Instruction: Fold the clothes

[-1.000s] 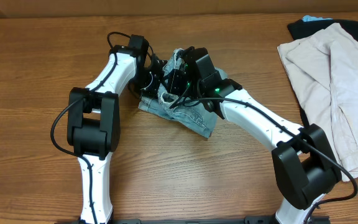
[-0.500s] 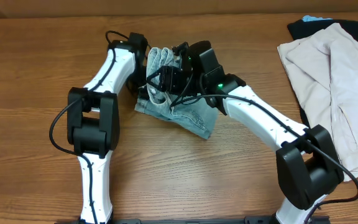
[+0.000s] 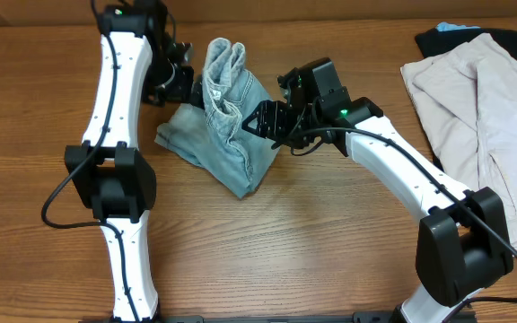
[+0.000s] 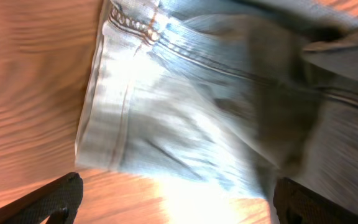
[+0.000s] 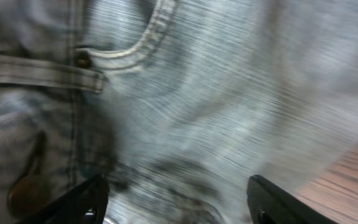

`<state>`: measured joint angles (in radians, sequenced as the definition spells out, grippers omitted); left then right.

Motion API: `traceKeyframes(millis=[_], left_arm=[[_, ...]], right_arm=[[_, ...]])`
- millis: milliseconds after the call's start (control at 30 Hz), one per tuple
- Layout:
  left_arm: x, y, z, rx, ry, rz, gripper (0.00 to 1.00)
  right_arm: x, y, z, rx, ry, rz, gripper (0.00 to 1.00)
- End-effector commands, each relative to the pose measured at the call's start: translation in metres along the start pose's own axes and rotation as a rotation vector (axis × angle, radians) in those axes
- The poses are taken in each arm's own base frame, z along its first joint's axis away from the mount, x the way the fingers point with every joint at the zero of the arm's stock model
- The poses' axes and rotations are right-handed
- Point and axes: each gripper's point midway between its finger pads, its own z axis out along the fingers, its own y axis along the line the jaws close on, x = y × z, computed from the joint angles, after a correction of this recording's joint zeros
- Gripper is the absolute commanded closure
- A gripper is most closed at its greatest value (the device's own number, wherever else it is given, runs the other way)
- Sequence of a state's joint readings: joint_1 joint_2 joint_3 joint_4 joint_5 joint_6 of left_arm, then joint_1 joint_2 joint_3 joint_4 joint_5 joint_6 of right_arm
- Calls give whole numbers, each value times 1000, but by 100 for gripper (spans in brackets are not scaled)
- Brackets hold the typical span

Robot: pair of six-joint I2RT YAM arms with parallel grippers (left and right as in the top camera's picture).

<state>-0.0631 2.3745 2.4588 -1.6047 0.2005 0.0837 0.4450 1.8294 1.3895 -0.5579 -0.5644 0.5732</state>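
Note:
The light-blue denim shorts (image 3: 227,126) lie in a loosely bunched heap on the wooden table, with one crumpled end raised toward the back. My left gripper (image 3: 187,87) is at their upper left edge and stands open. In the left wrist view the shorts (image 4: 191,106) fill most of the frame, while bare wood and denim lie between the gripper (image 4: 179,208) fingers. My right gripper (image 3: 266,121) hovers at the right side of the shorts, open. Blurred denim (image 5: 216,93) with a pocket seam and rivet lies under the right gripper (image 5: 182,208).
A beige garment (image 3: 478,117) lies spread at the table's right edge on top of a black garment (image 3: 510,40). Bare wooden table (image 3: 330,251) stretches in front of the shorts. Both arms' elbows stand on either side of the heap.
Both grippers have opened and let go of the shorts. The left arm has swung back and left, the right gripper has drawn off to the right, and the shorts lie spread further left.

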Motion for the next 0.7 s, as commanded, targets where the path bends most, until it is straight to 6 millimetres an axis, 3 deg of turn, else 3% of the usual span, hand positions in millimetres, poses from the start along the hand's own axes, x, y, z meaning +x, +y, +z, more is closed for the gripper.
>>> traceKeyframes(millis=[0,133,333,467,667], left_arm=[[-12,0,-37,-33,-100,1,0],[-17,-4,-62,-38,-167,10,0],[-16,-6,-66,-39,-175,12,0],[-16,-6,-65,-41,-171,33,0],[-9,-3,-49,-39,-111,83,0]], right_arm=[[-15,3,-15,41,-74,-65,22],[-20,3,-15,52,-99,-77,21],[-16,14,4,45,-101,-115,22],[-12,-2,10,123,-102,-73,22],[-21,-45,-14,188,-85,73,18]])
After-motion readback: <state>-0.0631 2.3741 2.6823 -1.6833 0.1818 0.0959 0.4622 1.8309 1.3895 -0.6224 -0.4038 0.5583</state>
